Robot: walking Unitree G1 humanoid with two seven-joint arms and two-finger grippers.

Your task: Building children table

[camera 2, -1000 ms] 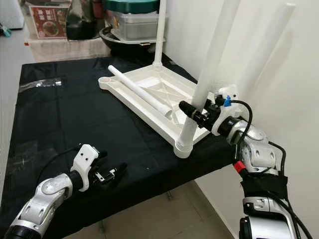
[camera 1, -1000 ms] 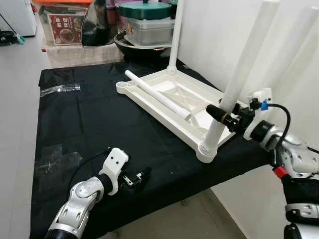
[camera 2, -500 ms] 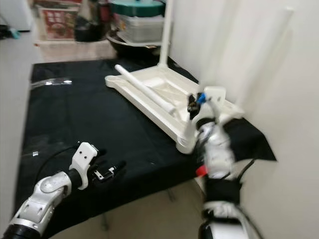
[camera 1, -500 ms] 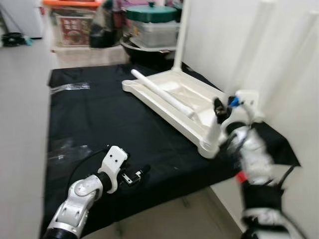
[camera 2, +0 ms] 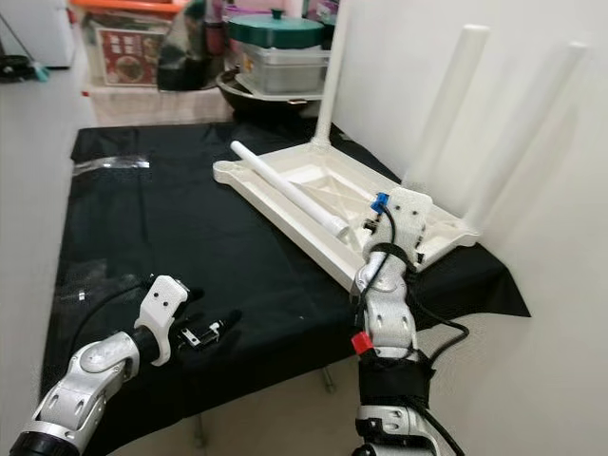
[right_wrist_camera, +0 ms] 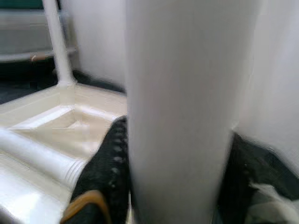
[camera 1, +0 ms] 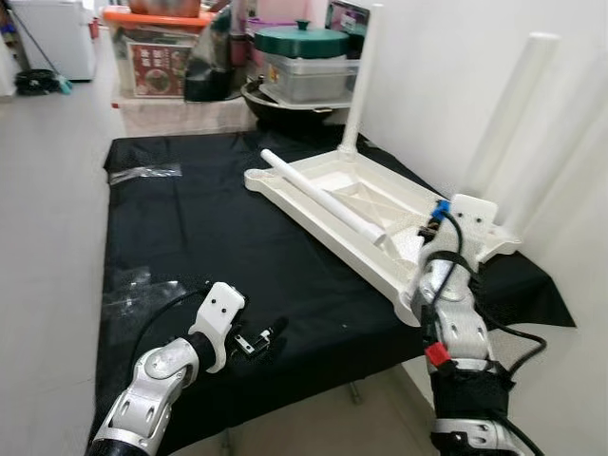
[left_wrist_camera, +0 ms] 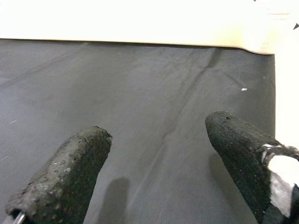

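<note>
The left gripper [camera 1: 269, 334] hovers unclenched over the black cloth [camera 1: 228, 237], idle. Beyond, the right gripper [right_wrist_camera: 170, 172] clamps an upright table leg [camera 2: 445, 100] (presumably seating it) in the upturned white tabletop [camera 1: 328, 195], where a loose leg [camera 1: 323, 193] lies.

The left tool [left_wrist_camera: 159, 172] hovers with its two black fingers [left_wrist_camera: 65, 179] spread apart over the black cloth [left_wrist_camera: 149, 88]; a cream plastic edge [left_wrist_camera: 140, 23] lies beyond.
</note>
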